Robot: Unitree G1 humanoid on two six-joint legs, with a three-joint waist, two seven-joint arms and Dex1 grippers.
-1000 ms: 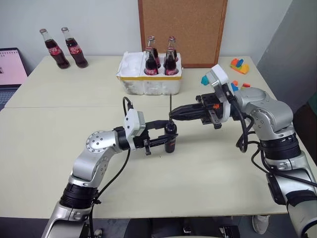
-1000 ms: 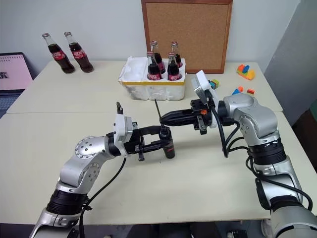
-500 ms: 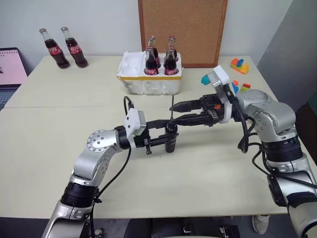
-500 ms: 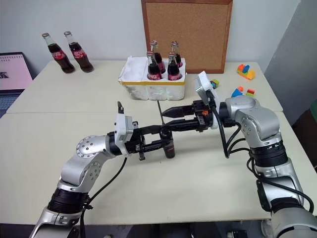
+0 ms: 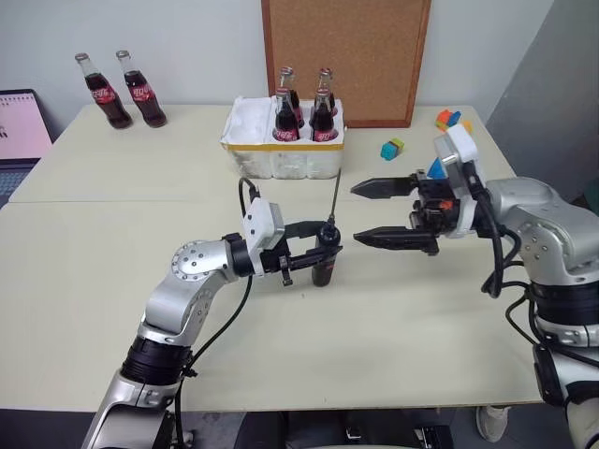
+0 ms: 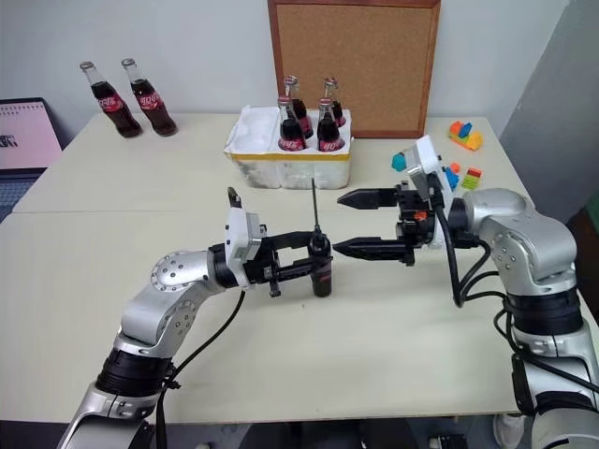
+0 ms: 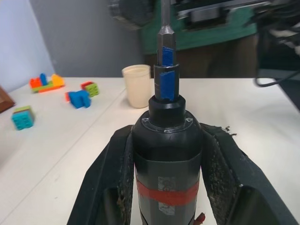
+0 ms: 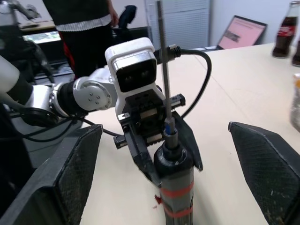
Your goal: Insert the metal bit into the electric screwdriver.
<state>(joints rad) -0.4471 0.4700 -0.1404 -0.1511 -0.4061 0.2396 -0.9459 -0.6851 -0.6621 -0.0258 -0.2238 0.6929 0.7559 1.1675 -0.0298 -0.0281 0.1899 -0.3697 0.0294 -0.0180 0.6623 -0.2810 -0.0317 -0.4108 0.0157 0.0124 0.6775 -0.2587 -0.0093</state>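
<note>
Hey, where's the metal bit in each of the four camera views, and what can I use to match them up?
Left eye: metal bit upright, centre.
Right eye: upright, centre.
Left wrist: top centre, above blue tape.
Right wrist: upright, centre.
Shared landmark: the electric screwdriver that it rises from, held in the left gripper.

A wide, pale cream table (image 5: 112, 281) with a smooth matte top, made of two sections joined by a seam running left to right. At the far left corner stand two glass cola bottles with red labels (image 5: 118, 89), side by side and upright. At the far middle sits a white foam tray with a yellow band (image 5: 281, 150), holding four more upright cola bottles. A cork board in a brown wooden frame (image 5: 344, 58) stands on the far edge, against the wall. At the far right lie scattered colourful plastic building blocks (image 6: 459, 133). The left wrist view also shows a cream paper cup (image 7: 137, 86) standing upright near the blocks.
</note>
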